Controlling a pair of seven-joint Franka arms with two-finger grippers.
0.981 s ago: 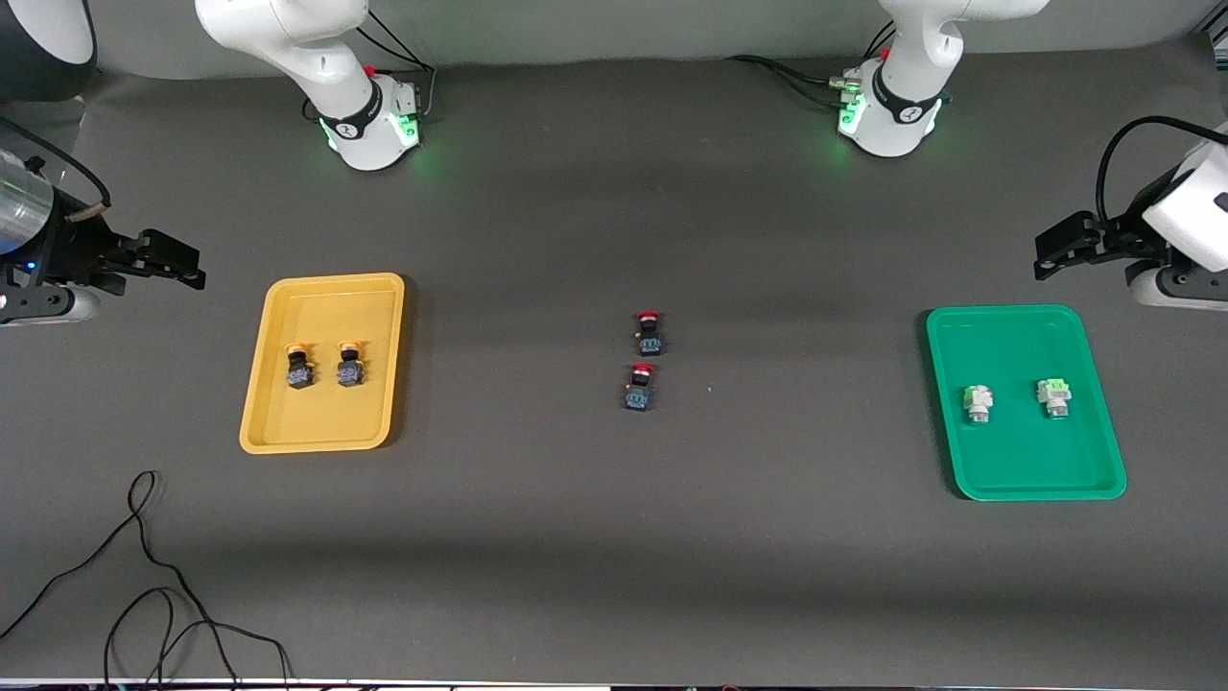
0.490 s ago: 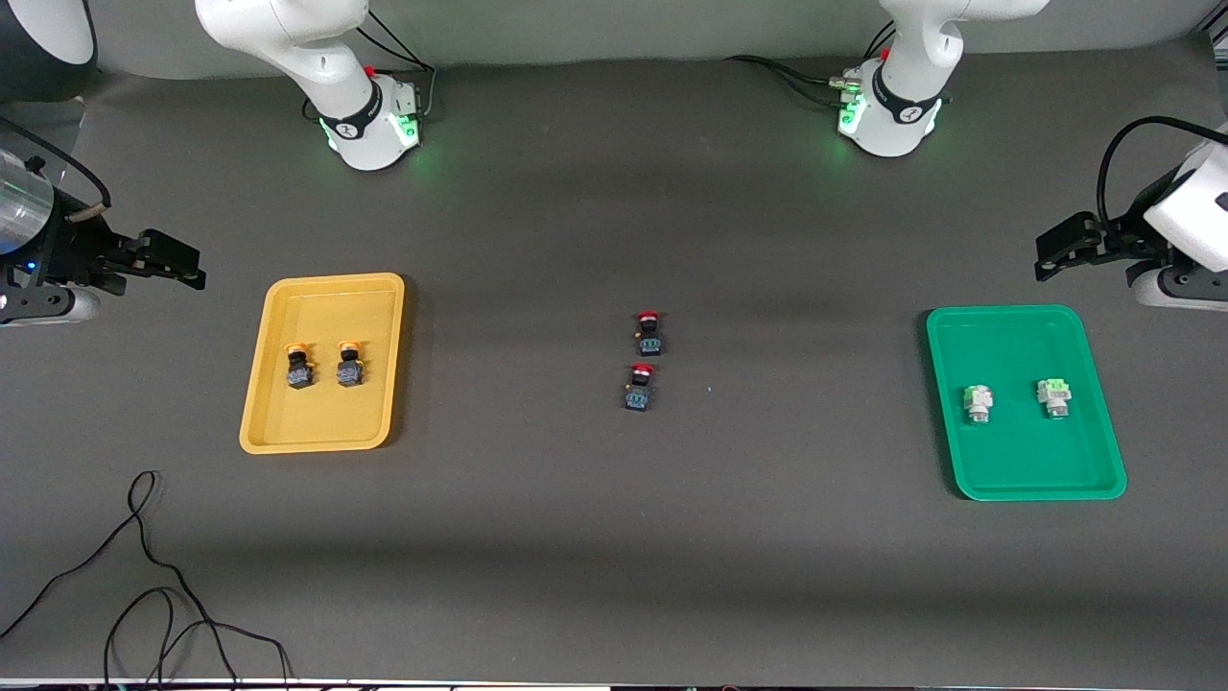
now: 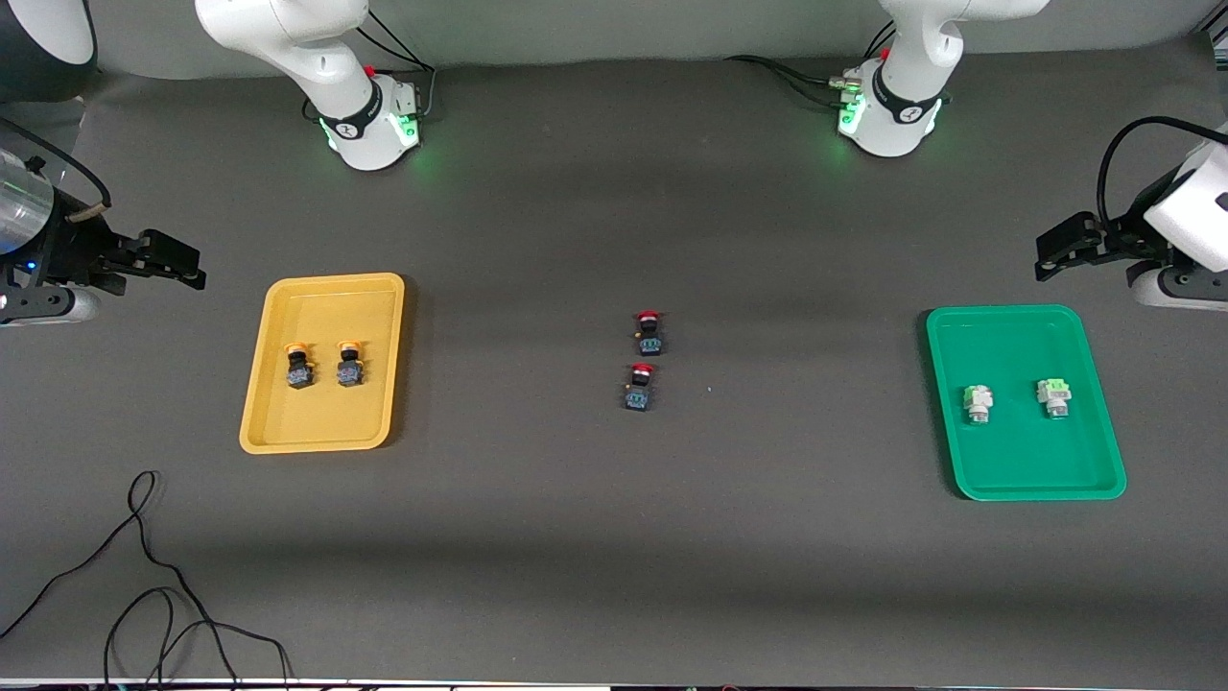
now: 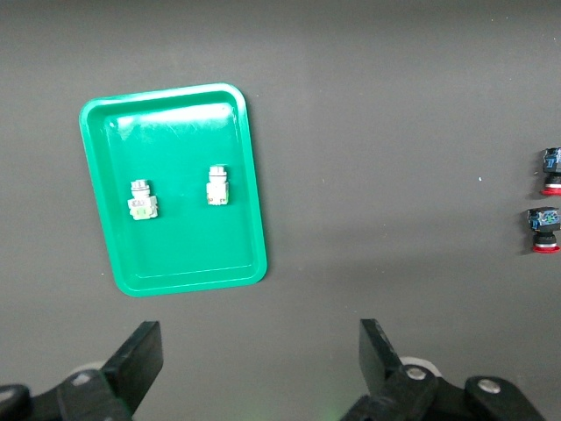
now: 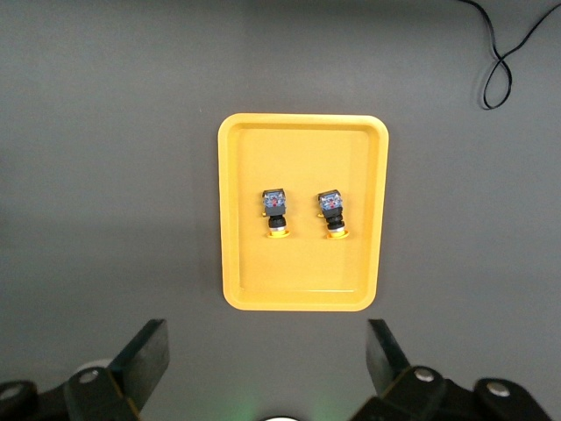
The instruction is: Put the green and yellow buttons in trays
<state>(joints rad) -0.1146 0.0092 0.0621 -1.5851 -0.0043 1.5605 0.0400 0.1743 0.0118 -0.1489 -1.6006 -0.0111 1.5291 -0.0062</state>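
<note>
Two yellow buttons (image 3: 324,365) in yellow tray (image 3: 288,437), two green buttons (image 3: 1017,398) in green tray (image 3: 998,480); left gripper (image 4: 259,360) and right gripper (image 5: 267,355) waiting, spread wide, empty

two red-capped switches (image 3: 645,360) are sitting close together at the middle of the table (image 3: 614,537), the only obstacle there; bare mat is lying open all around them. the yellow tray (image 3: 251,422) is taking up room toward the right arm's end, the green tray (image 3: 945,451) toward the left arm's end, each with open floor around its two buttons. a loose black cable (image 3: 144,585) is trailing over the near corner by the yellow tray. both grippers are hanging off the table's ends, leaving the middle unblocked.
</note>
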